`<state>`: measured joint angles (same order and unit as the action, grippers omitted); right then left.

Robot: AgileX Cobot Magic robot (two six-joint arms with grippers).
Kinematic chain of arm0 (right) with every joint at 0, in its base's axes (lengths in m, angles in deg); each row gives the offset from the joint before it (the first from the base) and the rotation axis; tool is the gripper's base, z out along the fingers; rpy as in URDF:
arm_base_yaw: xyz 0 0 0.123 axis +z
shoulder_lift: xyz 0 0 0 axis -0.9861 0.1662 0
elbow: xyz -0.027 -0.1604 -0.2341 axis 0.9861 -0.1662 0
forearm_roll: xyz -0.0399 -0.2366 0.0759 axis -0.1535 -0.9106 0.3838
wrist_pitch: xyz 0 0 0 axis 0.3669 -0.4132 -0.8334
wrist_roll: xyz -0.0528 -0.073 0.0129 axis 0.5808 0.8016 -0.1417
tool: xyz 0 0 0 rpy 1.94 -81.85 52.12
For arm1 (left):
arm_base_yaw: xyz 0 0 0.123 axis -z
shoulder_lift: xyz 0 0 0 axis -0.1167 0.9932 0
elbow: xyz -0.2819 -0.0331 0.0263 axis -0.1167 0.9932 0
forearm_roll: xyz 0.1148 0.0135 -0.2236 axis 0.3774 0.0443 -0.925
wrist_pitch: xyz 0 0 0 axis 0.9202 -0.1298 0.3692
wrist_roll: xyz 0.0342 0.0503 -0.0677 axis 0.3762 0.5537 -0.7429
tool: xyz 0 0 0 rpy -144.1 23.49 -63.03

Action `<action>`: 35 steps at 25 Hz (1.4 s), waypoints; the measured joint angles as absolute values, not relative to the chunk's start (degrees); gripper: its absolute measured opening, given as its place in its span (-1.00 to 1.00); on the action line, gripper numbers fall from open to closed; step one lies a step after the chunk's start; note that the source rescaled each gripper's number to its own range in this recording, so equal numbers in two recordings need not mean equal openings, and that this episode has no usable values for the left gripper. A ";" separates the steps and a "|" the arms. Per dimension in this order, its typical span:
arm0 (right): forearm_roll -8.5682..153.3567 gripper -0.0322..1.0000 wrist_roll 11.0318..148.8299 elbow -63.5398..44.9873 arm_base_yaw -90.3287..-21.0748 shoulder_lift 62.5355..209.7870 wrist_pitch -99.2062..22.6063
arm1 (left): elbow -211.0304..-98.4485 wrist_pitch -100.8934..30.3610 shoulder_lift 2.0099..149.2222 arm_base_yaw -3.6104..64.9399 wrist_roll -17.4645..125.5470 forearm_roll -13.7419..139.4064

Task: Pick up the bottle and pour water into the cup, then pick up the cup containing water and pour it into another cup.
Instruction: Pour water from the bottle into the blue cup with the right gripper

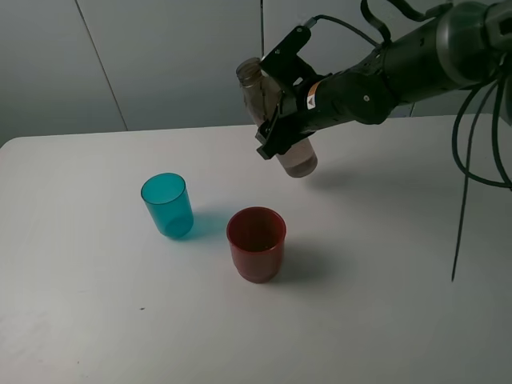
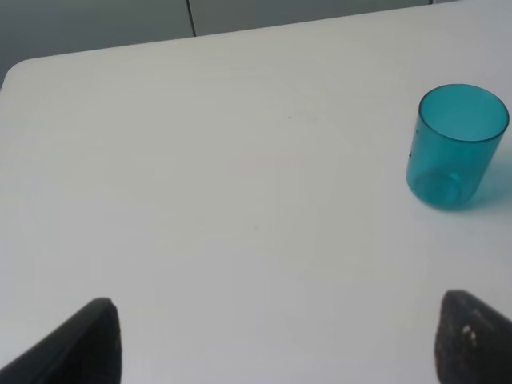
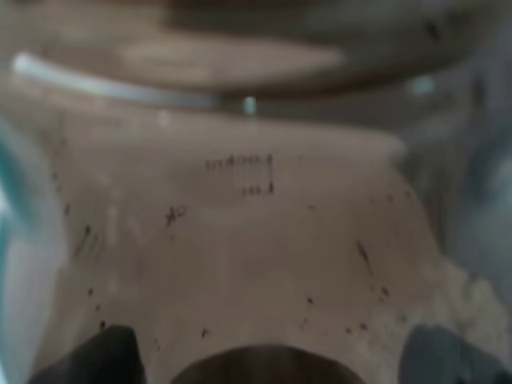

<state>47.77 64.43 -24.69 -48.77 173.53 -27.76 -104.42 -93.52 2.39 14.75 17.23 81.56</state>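
Observation:
The bottle [image 1: 298, 158] hangs in the air above the back of the table, tilted with its open neck up and to the left. My right gripper [image 1: 276, 120] is shut on its middle. In the right wrist view the brownish bottle [image 3: 256, 224] fills the picture between the two dark fingertips [image 3: 104, 356]. The teal cup [image 1: 167, 205] stands upright on the table, left of and nearer than the bottle. Just right of it stands the red cup [image 1: 256, 242], also upright. My left gripper [image 2: 280, 340] is open over bare table, with the teal cup [image 2: 456, 148] ahead of it and to one side.
The white table [image 1: 96, 320] has a rounded corner at the back left [image 2: 16, 72], with a grey wall behind it. Black cables [image 1: 464, 160] hang from the right arm at the right side.

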 joint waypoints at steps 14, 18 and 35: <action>48.58 -0.92 77.50 -24.31 -42.92 173.53 -25.56 | -104.42 -93.52 2.39 14.75 17.23 81.56; 48.84 -0.92 85.97 -24.10 -42.89 174.11 -22.77 | -104.42 -93.52 2.39 14.75 17.23 81.56; 65.67 -0.93 112.66 -20.20 -42.30 178.10 -22.87 | -104.42 -93.52 2.39 14.75 17.23 81.56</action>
